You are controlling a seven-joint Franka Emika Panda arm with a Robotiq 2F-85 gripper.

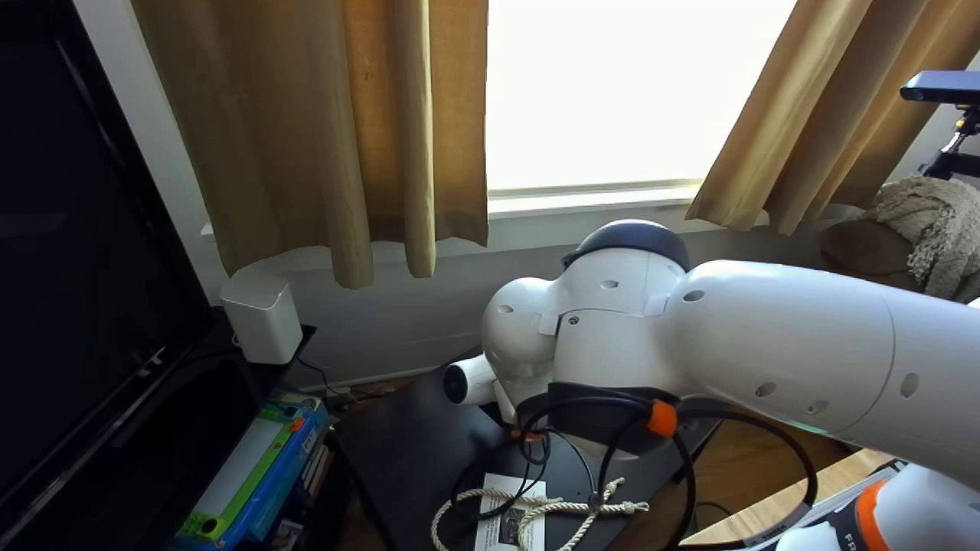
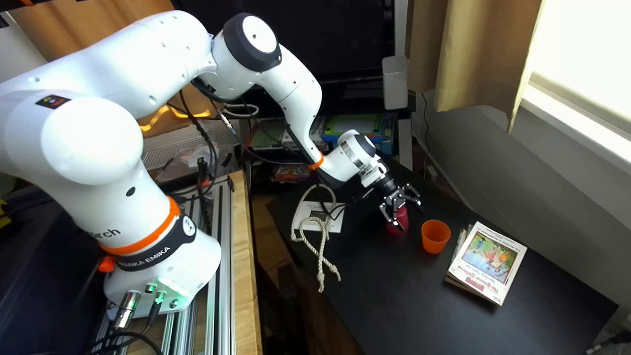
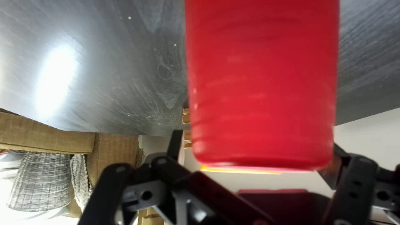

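1. Glossy red round cup, looks plastic (image 3: 262, 84), sits on the flat black table (image 2: 384, 296), right in the space between the robot's fingers.
2. The black metal two-finger gripper (image 2: 411, 219) has its jaws spread wide apart, one side each way round the red cup. Not clamped on it, though I can't tell if either side is brushing it.
3. In the wrist view the cup runs off the frame at about 12 o'clock, with the black fingers (image 3: 351, 184) poking in at roughly 8 and 4 to 5 o'clock of it.
4. Chunky white jointed arm (image 2: 300, 93) reaches down to it from about 11 o'clock in an exterior view.
5. Same dial, red cup as centre: an orange plastic tumbler (image 2: 436, 241) is near it at about 4 o'clock, not touching.
6. Further out along 4 o'clock, just past the tumbler, there's a stack of paperback books (image 2: 488, 261), top one white with a colour picture.
7. Around 9 o'clock lies a white printed paper sheet (image 2: 336, 224). A cream twisted rope (image 1: 559, 506) loops across it, visible in both exterior views.
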